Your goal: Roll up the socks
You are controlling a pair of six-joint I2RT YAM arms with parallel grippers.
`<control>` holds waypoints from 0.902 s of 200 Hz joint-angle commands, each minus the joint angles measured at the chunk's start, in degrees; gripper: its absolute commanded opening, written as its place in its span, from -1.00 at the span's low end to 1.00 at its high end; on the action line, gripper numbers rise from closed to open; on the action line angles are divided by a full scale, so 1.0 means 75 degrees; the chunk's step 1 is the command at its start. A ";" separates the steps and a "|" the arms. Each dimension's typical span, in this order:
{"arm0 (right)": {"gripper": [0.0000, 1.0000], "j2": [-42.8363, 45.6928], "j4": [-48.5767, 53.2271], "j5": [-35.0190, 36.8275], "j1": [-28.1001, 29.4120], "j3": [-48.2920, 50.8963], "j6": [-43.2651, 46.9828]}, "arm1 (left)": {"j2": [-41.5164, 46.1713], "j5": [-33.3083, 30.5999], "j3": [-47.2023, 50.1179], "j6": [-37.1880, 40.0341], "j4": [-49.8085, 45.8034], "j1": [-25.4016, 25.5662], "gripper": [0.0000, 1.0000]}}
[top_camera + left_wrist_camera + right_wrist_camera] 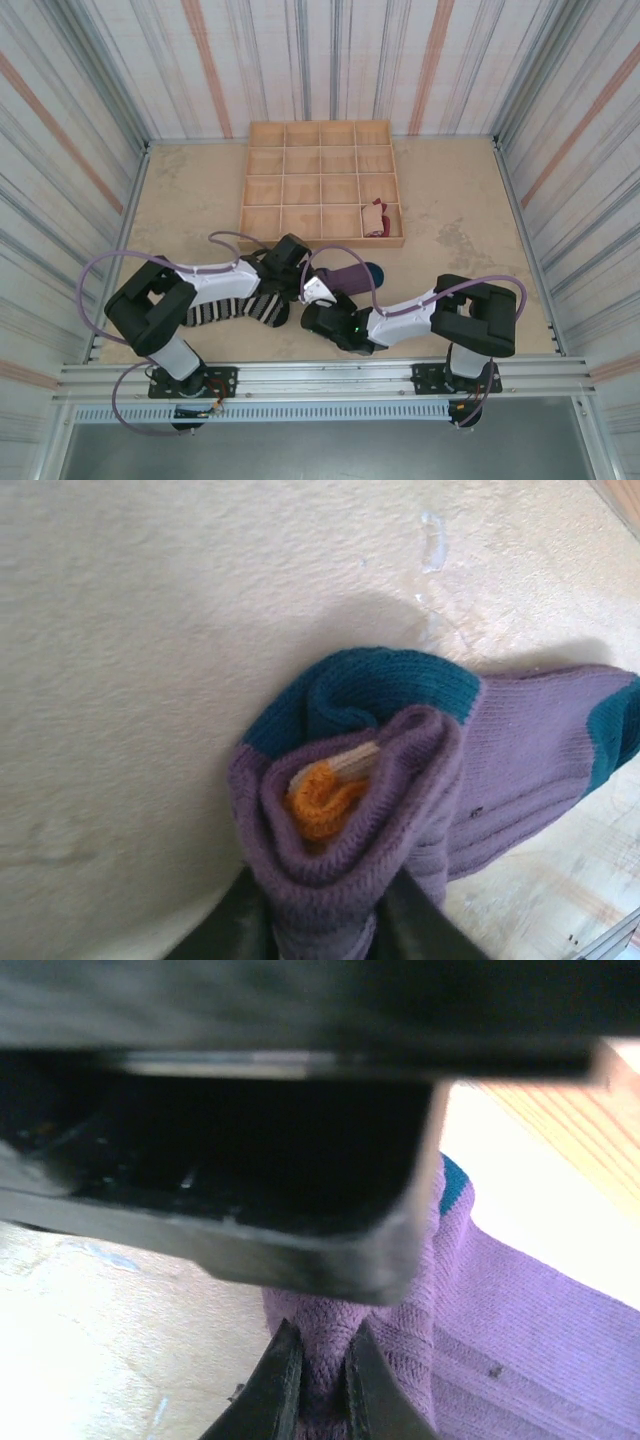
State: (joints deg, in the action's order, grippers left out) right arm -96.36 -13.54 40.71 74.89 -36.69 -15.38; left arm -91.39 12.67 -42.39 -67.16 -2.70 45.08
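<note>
Left wrist view: my left gripper (320, 935) clamps the rolled end of the purple sock (350, 790), one finger on each side of the coil, so the turns cannot spring open. The orange end sits at the core of the coil and a teal band wraps its far side. The unrolled remainder lies flat on the counter (150, 630), running off to the right.

Right wrist view: my right gripper (322, 1390) is closed on a raised fold of the same sock, just beside the coil. In my judgement, this second pinch anchors the fabric so the roll can be tightened or re-gripped without unwinding.

Top view: both grippers meet over the purple sock at the near centre of the counter. The striped sock (232, 308) lies flat beneath my left arm, not yet rolled. The tan sock (376, 217) rests in the near-right compartment of the tray (270, 238), which I take as stowed. By that reading, this roll is the middle stage of the task.
</note>
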 commanded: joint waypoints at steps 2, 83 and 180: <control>-1.00 -0.0202 0.0663 -0.1001 -0.0329 0.0662 -0.0387 | 0.0625 0.0803 0.0282 0.0178 -0.0285 -0.0090 -0.03; -1.00 0.1092 -0.0484 -0.3584 -0.1333 0.1893 -0.0714 | 0.1649 0.0852 -0.0188 0.0962 -0.1396 -0.0545 0.42; -1.00 0.1468 -0.0871 -0.8642 -0.4408 0.2272 -0.2016 | 0.1525 0.0965 -0.0008 0.0810 -0.1018 -0.0620 0.34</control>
State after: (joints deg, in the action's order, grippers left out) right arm -83.02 -27.73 -11.70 46.52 -21.52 -25.28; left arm -79.31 18.70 -42.00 -61.63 -10.76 40.71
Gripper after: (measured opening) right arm 0.096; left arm 0.679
